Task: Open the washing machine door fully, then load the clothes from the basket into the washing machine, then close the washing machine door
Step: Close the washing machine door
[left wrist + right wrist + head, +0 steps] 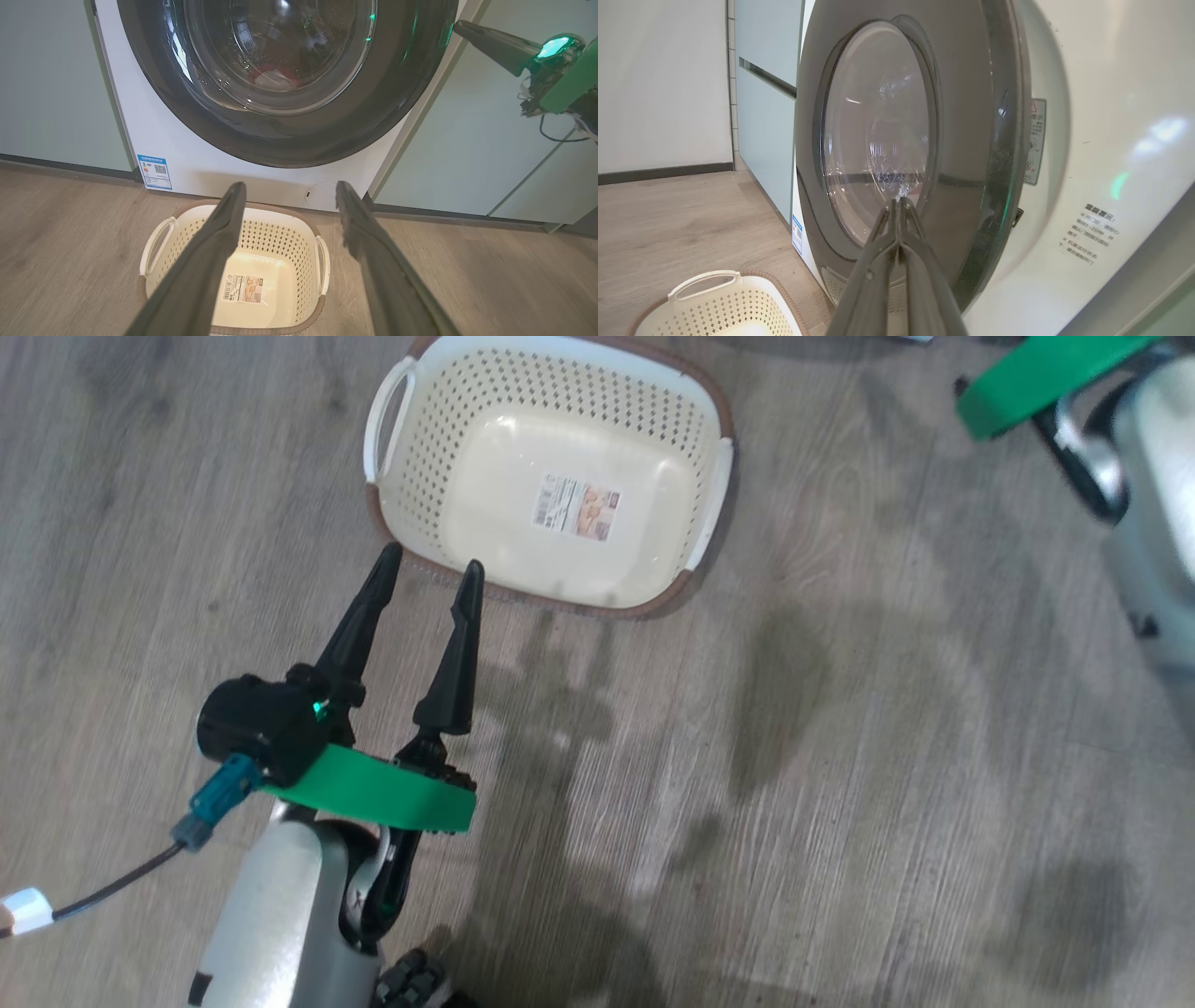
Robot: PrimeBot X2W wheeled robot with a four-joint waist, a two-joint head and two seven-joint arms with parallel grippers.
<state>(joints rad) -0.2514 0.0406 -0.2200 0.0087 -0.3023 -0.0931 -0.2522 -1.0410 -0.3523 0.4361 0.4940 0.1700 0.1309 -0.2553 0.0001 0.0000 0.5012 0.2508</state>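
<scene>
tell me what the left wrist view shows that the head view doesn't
Left wrist view adds the washing machine, its round door, red clothes behind the glass, a blue sticker, teal cabinets and the shut right gripper. Head view adds the left forearm, its green band and a cable. Both share the empty basket, its label, the wooden floor and the open left gripper.
</scene>
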